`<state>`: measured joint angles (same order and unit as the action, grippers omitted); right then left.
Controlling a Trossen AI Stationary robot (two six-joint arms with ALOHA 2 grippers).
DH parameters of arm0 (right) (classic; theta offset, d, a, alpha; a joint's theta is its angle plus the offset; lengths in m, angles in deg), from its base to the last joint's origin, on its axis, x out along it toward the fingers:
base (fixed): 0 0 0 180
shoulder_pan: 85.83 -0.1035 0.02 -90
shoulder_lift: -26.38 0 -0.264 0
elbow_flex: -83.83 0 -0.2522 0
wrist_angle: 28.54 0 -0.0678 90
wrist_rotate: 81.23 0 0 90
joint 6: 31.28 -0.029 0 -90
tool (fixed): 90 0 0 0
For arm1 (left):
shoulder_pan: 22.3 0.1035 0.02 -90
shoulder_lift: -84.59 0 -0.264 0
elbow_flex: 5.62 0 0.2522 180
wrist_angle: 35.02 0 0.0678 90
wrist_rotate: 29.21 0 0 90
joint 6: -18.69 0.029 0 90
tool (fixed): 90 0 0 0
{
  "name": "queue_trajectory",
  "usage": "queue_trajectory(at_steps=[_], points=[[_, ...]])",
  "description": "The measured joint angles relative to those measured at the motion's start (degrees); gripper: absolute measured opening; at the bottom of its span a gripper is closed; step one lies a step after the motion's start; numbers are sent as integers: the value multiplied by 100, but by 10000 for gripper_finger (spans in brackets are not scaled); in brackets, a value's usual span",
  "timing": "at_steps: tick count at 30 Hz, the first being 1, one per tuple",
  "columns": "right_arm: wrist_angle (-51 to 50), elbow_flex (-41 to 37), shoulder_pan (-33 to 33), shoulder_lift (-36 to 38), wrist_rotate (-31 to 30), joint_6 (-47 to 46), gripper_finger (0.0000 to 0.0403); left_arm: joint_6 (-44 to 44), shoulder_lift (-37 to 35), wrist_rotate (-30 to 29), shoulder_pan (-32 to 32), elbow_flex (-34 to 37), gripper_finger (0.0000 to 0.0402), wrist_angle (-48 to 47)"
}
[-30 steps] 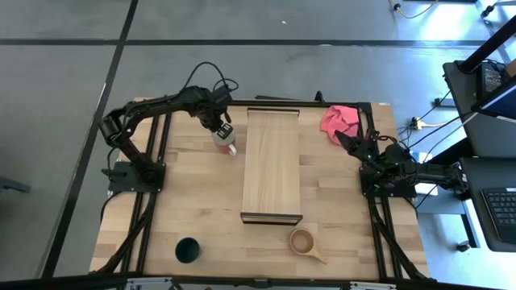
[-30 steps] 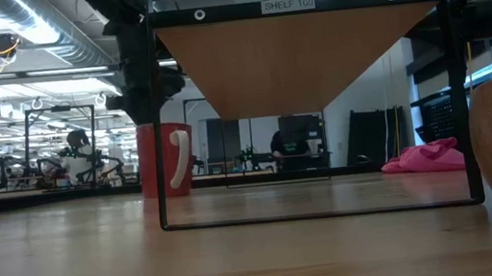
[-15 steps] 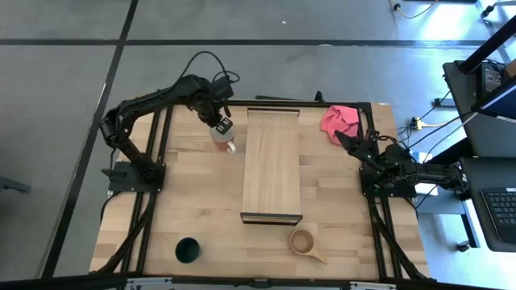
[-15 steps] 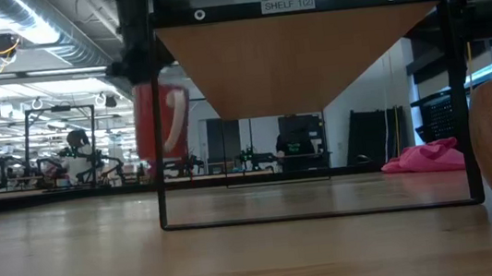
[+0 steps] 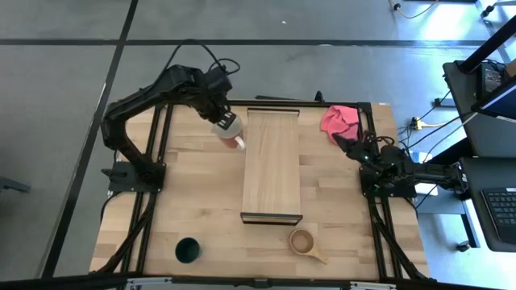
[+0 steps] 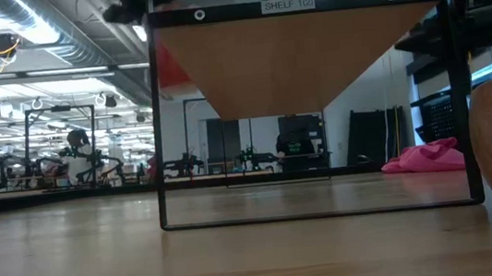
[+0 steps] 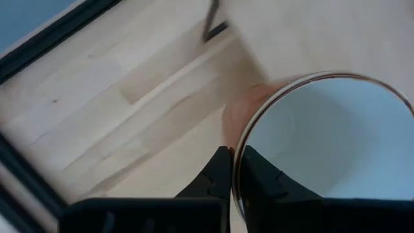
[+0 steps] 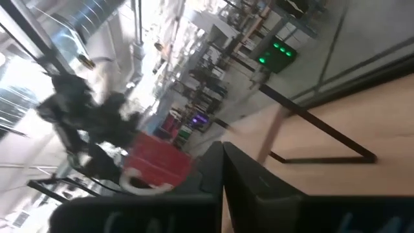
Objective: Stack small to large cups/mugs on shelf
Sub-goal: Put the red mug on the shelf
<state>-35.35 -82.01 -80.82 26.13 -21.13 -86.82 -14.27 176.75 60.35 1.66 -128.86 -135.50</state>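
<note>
My left gripper (image 5: 225,126) is shut on the red-orange mug (image 5: 235,142), high above the table beside the shelf's (image 5: 272,165) left edge near its far end. The mug's white inside fills the right part of the left wrist view (image 7: 330,136), and a bit of its red shows in the low view (image 6: 173,67). The dark green cup (image 5: 187,250) stands on its base at the near left. The tan wooden cup (image 5: 305,241) stands near the shelf's near end. My right gripper (image 5: 343,141) is shut and empty at the table's right side. My left gripper (image 7: 234,169) pinches the mug's rim wall (image 7: 238,155), with one finger inside the mug and one outside. The fingers come from above, pointing down. The mug hangs below them, mouth up, lifted clear of the table.
A pink cloth (image 5: 340,119) lies at the far right corner. The shelf stands on a dark metal frame (image 6: 156,120) above the tabletop, its board (image 6: 297,53) seen from below in the low view.
My left gripper has lifted the red-orange mug off the table, up to the height of the shelf board, and carried it a little toward the table's right edge, up to the shelf's left side. It has stayed shut on the mug.
</note>
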Motion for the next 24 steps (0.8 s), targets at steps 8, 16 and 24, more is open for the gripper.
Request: queue_trajectory(at_steps=[8,16,24], points=[[-98,0,-1,0,2,-416,10,-945,72,-157,-547,-362,8,618],[617,63,1,0,1,136,10,-1422,609,-55,-753,-364,8,1253],[39,630,1,2,14,836,10,-1416,1290,-92,-731,-1148,8,1268]])
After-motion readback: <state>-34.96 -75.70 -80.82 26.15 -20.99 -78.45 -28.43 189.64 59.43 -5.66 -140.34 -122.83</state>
